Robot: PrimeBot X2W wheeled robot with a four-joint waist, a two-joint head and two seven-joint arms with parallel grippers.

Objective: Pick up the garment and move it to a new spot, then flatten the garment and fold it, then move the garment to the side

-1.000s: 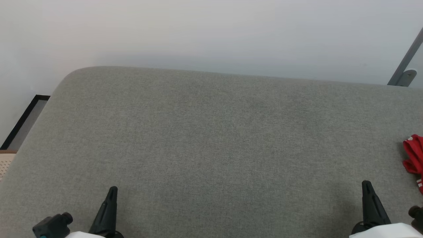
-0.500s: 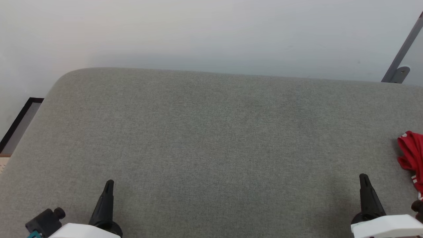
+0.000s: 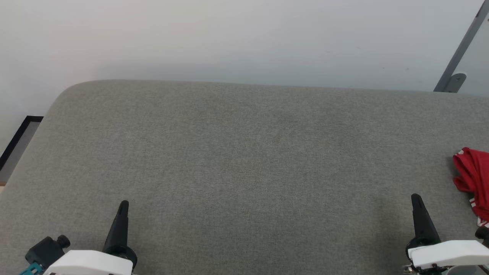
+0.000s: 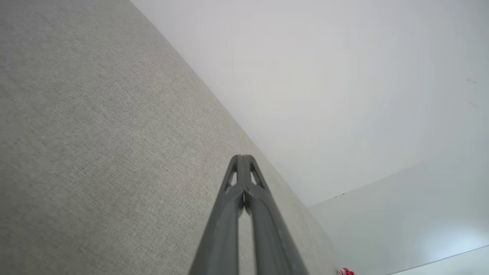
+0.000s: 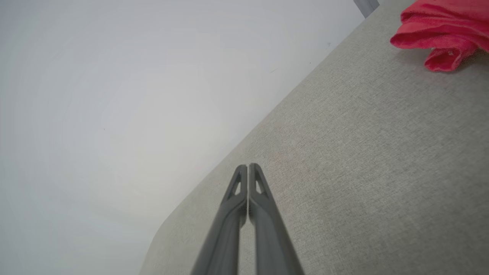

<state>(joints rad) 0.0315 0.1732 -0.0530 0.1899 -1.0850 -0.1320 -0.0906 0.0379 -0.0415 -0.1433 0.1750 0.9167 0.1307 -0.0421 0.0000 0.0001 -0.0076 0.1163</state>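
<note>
The garment (image 3: pixel 473 179) is a crumpled bright red shirt with a bit of white-and-red striped trim, lying at the far right edge of the head view, partly cut off. It also lies at the upper right of the right wrist view, garment (image 5: pixel 443 30), and as a tiny red speck, garment (image 4: pixel 345 272), in the left wrist view. My right gripper (image 3: pixel 416 200) is shut and empty, just left of and nearer than the shirt, apart from it. My left gripper (image 3: pixel 123 206) is shut and empty at the lower left, far from it.
A wide grey fabric-covered surface (image 3: pixel 244 160) holds everything, with a rounded far-left corner. A pale wall rises behind it. A grey metal strut (image 3: pixel 456 49) slants at the upper right. A strip of dark-edged floor (image 3: pixel 19 141) shows at the left.
The head camera has turned right, so more of the red shirt is in view. Both grippers have risen a little in the picture and stay shut.
</note>
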